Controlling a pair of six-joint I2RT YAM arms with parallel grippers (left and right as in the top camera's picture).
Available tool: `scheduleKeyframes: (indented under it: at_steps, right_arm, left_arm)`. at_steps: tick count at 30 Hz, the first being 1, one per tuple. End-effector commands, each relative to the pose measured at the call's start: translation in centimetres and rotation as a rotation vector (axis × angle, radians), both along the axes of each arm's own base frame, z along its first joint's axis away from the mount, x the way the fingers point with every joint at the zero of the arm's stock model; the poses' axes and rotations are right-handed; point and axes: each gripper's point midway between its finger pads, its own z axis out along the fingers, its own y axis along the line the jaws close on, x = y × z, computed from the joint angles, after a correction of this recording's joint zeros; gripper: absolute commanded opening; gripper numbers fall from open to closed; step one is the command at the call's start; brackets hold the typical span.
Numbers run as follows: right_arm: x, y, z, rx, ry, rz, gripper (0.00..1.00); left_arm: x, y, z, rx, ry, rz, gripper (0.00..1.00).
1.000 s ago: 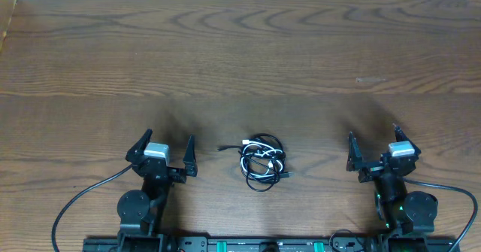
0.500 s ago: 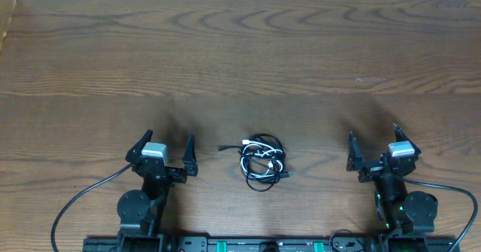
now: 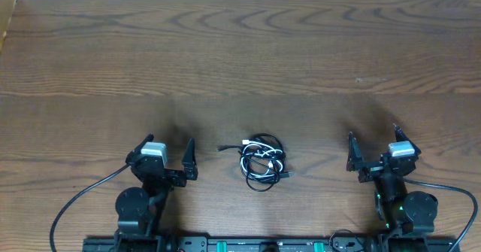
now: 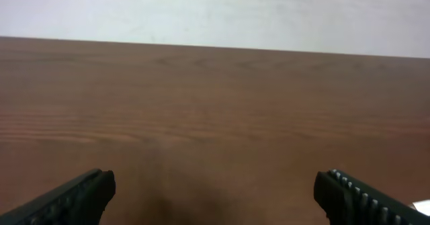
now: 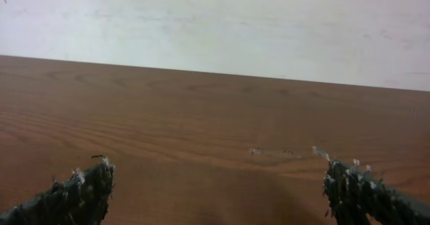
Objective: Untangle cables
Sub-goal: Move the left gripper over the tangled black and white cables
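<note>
The cables (image 3: pixel 261 162) lie in one small tangled bundle of black and white cords on the wooden table (image 3: pixel 240 64), near the front middle. A black plug end sticks out to the bundle's left. My left gripper (image 3: pixel 166 148) is open and empty, well left of the bundle. My right gripper (image 3: pixel 373 138) is open and empty, well right of it. Both wrist views show only bare wood between spread fingers (image 4: pixel 74 197) (image 5: pixel 74 198). The cables are out of view there, apart from a small white bit at the left wrist view's lower right edge (image 4: pixel 422 207).
Thick black arm wires loop at the front left (image 3: pixel 79 199) and front right (image 3: pixel 458 195). A pale wall (image 5: pixel 215 23) rises behind the table's far edge. A small scuff mark (image 3: pixel 368 80) sits on the wood at the right.
The left arm has shifted very slightly. The cables and the right arm have not moved.
</note>
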Motion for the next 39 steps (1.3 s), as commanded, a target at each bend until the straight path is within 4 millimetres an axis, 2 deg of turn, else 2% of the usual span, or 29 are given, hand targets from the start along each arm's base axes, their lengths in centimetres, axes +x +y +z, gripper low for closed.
scheduleKeyframes:
  at_steps: [1, 7, 11, 25, 36, 39]
  right_arm:
    - [0.0, -0.2, 0.0, 0.003, 0.0, -0.01, 0.99]
    - [0.0, -0.2, 0.0, 0.003, 0.0, -0.009, 0.99]
    - [0.0, -0.2, 0.0, 0.003, 0.0, -0.01, 0.99]
    - [0.0, -0.2, 0.0, 0.003, 0.0, -0.009, 0.99]
    - [0.0, -0.2, 0.0, 0.003, 0.0, -0.009, 0.99]
    - [0.0, -0.2, 0.0, 0.003, 0.0, -0.009, 0.99]
  left_arm:
    - [-0.2, -0.1, 2.8, -0.017, -0.037, -0.004, 0.99]
    - [0.2, -0.1, 4.8, -0.035, -0.005, -0.001, 0.99]
    - [0.5, -0.1, 5.5, -0.032, 0.068, 0.001, 0.99]
    - [3.3, -0.4, 6.6, -0.013, 0.471, 0.0, 0.99]
    - [6.4, -0.7, 6.5, 0.007, 0.792, 0.004, 0.99]
    - [7.1, -1.5, 6.1, 0.029, 0.854, -0.049, 0.99]
